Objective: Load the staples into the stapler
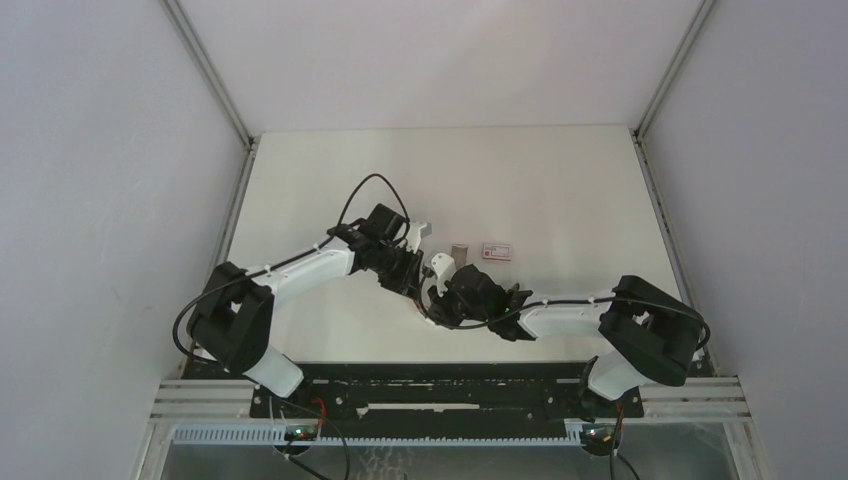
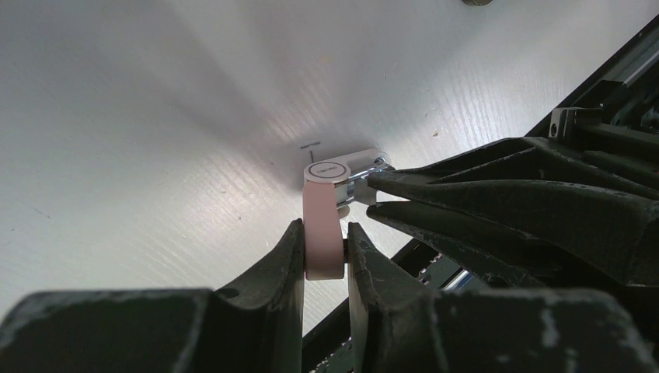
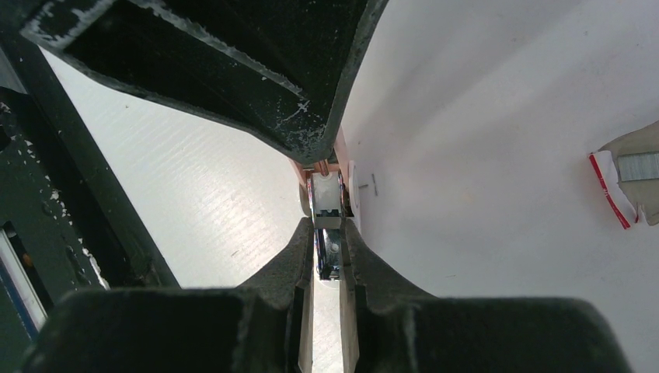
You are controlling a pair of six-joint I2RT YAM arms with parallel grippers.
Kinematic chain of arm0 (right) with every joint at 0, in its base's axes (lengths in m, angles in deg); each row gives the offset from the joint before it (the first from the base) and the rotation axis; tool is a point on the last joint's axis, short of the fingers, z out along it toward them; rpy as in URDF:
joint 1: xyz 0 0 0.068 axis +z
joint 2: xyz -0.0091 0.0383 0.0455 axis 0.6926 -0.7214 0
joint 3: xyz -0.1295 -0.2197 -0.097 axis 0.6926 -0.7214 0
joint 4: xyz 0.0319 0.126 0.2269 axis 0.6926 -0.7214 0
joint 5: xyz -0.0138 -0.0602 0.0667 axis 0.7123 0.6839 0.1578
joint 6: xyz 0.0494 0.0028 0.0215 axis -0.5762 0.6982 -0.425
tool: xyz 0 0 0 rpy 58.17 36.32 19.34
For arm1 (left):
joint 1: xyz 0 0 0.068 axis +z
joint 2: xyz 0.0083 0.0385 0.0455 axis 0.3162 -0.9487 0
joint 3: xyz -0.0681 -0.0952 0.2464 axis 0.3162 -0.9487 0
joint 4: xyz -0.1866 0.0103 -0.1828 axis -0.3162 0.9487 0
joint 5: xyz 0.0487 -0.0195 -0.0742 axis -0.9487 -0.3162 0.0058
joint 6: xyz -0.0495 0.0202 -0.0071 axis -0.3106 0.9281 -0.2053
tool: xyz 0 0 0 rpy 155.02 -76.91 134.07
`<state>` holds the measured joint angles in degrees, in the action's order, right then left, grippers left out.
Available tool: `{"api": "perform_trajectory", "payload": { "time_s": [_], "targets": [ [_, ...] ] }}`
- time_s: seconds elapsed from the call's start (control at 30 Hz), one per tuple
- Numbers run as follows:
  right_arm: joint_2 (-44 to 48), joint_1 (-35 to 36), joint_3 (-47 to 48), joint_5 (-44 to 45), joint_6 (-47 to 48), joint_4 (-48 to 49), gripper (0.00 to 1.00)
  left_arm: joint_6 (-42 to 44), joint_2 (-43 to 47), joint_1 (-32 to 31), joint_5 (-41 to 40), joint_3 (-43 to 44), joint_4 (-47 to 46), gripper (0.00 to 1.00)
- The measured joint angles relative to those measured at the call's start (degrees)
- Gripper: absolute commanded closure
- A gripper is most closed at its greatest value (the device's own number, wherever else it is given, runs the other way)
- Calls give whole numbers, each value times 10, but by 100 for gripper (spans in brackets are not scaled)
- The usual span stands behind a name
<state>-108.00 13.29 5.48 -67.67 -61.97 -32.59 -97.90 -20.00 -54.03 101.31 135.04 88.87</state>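
Over the grey-walled white table (image 1: 560, 180), left end effector (image 2: 325, 237) and right end effector (image 3: 328, 233) clamp the stapler (image 2: 322, 206).

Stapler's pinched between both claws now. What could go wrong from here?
1. The right claw nips only the thin metal channel of the stapler; a pull could slip off or bend it.
2. The left claw holds only the pink body's end, so the stapler may twist.
3. The staples lie in their box off to the side, and neither claw is free.
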Motion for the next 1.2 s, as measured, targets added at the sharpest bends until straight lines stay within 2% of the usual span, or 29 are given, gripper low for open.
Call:
{"api": "perform_trajectory", "payload": {
  "time_s": [0.83, 1.2],
  "targets": [
    [-15, -26, 32, -51, 30, -45, 96, 15, 0, 1, 0, 0, -2, 100],
    [-29, -35, 74, -64, 60, -101, 96, 16, 0, 1, 0, 0, -9, 100]
  ]
}}
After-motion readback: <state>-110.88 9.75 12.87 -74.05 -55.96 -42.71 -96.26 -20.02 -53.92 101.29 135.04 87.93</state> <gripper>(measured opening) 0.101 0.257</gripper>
